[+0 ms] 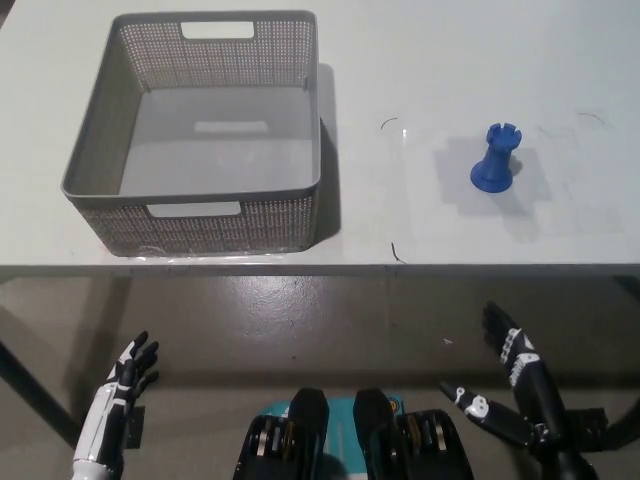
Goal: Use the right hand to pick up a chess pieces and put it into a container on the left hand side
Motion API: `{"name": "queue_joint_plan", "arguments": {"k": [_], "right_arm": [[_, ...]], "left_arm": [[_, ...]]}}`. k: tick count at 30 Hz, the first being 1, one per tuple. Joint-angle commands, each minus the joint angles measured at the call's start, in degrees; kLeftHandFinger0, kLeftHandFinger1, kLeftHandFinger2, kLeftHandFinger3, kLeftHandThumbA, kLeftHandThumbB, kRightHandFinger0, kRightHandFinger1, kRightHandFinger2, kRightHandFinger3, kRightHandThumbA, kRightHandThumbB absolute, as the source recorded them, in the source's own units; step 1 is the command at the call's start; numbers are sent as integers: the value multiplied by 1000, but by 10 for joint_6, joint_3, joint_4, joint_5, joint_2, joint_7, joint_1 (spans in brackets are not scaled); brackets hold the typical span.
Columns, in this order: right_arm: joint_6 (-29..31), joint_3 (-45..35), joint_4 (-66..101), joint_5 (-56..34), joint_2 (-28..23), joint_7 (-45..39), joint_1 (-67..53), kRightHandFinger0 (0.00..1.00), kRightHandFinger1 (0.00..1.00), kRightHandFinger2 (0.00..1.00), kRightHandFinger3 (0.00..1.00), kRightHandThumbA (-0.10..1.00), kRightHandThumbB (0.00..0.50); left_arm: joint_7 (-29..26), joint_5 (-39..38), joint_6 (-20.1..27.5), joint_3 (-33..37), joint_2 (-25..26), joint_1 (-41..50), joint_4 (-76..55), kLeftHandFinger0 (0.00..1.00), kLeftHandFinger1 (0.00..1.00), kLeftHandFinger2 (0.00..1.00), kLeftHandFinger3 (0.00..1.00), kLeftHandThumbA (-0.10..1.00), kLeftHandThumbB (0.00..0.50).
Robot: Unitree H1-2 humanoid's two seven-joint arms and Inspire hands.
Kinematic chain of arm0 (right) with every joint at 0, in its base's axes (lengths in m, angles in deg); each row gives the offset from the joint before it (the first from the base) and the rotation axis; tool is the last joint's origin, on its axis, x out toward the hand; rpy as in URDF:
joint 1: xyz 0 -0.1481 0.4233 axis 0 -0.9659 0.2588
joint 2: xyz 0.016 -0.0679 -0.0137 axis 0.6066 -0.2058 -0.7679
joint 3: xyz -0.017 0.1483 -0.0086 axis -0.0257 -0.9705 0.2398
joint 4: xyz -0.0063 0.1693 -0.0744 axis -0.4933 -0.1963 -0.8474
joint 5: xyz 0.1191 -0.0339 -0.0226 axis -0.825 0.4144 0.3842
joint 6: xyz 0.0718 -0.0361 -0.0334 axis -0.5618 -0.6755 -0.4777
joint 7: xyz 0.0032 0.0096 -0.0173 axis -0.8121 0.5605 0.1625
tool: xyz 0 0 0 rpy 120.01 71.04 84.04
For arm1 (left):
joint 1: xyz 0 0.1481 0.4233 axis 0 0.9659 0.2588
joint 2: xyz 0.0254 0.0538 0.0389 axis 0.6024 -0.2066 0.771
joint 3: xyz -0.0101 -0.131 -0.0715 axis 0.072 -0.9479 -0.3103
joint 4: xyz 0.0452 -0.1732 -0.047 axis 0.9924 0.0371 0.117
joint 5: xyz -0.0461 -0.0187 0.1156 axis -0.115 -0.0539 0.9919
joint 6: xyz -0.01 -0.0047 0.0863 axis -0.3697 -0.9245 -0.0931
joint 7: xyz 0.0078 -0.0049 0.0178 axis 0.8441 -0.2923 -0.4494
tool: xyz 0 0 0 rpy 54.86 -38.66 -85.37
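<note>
Hands come first, down low and near the robot. At about 4 o'clock the black right hand [510, 385] hangs below the table [420, 215] edge, fingers spread and holding nothing. At about 8 o'clock the white left hand [128, 380] rests low too, fingers apart and empty.

Farther up, on the white table at about 2 o'clock, stands the blue rook [496, 158]. It is upright and nothing touches it. At about 11 o'clock sits the grey mesh basket [190, 215], well apart from the rook, with nothing in it that I can see.

I think the job has not really started. No picking up is done yet. Next, the right hand should go up over the table edge, reach to the rook, and close around its thin middle.

Nothing stands between the hand and the rook. Thin dark marks [392, 250] on the table look flat. On the way left, the basket wall is tall, so the rook must be lifted over it.
</note>
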State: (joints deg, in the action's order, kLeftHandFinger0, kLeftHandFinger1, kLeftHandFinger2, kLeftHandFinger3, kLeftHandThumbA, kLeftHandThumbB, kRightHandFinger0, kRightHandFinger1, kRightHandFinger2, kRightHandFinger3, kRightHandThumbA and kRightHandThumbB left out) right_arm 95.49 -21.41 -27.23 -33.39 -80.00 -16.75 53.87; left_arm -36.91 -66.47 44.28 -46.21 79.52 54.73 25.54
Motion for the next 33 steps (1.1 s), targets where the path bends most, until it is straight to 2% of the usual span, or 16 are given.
{"name": "queue_joint_plan", "arguments": {"k": [1, 5, 9, 11, 13, 17, 21, 22, 27, 29, 33], "right_arm": [[55, -18, 77, 68, -4, 45, 6, 1000, 1000, 1000, 1000, 1000, 341], [28, -29, 134, 69, -1, 50, 25, 1000, 1000, 1000, 1000, 1000, 311], [-7, -41, 161, 57, -5, 50, 55, 1000, 1000, 1000, 1000, 1000, 359], [-27, -55, 163, 83, -2, 68, 85, 1000, 1000, 1000, 1000, 1000, 396], [-46, -62, 163, 88, -3, 72, 106, 1000, 1000, 1000, 1000, 1000, 393], [-91, -74, 137, 94, -25, 68, 158, 1000, 1000, 1000, 1000, 1000, 372], [-134, -89, 88, 47, -36, 59, 213, 1000, 1000, 1000, 1000, 1000, 421], [-142, -95, 68, 35, -40, 58, 231, 1000, 1000, 1000, 1000, 1000, 426], [-147, -106, -30, 35, -59, 66, 303, 1000, 1000, 1000, 1000, 1000, 419], [-129, -107, -108, 40, -66, 80, 349, 1000, 1000, 1000, 1000, 1000, 433], [-109, -104, -207, 40, -78, 85, 398, 1000, 1000, 1000, 1000, 1000, 415]], "left_arm": [[10, -12, 29, -2, 5, -9, -7, 1000, 1000, 1000, 1000, 1000, 231], [11, -12, 27, -3, 4, -8, -9, 1000, 1000, 1000, 1000, 1000, 231], [11, -12, 26, -3, 3, -4, -11, 1000, 1000, 1000, 1000, 1000, 235], [14, -13, 25, -2, 5, -5, -8, 1000, 1000, 1000, 1000, 1000, 220], [12, -11, 21, -2, 5, -3, -15, 1000, 1000, 1000, 1000, 1000, 196], [12, -11, 32, -2, 2, -5, -5, 1000, 1000, 1000, 1000, 1000, 199], [12, -10, 30, -2, 2, -2, -8, 1000, 1000, 1000, 1000, 1000, 185], [12, -10, 30, -2, 2, -1, -8, 1000, 1000, 1000, 1000, 1000, 167], [12, -8, 28, -1, 2, 0, -10, 1000, 1000, 1000, 1000, 1000, 168], [15, -9, 30, -1, 3, 1, -10, 1000, 1000, 1000, 1000, 1000, 166], [14, -9, 27, 0, 0, 3, -11, 1000, 1000, 1000, 1000, 1000, 159]]}}
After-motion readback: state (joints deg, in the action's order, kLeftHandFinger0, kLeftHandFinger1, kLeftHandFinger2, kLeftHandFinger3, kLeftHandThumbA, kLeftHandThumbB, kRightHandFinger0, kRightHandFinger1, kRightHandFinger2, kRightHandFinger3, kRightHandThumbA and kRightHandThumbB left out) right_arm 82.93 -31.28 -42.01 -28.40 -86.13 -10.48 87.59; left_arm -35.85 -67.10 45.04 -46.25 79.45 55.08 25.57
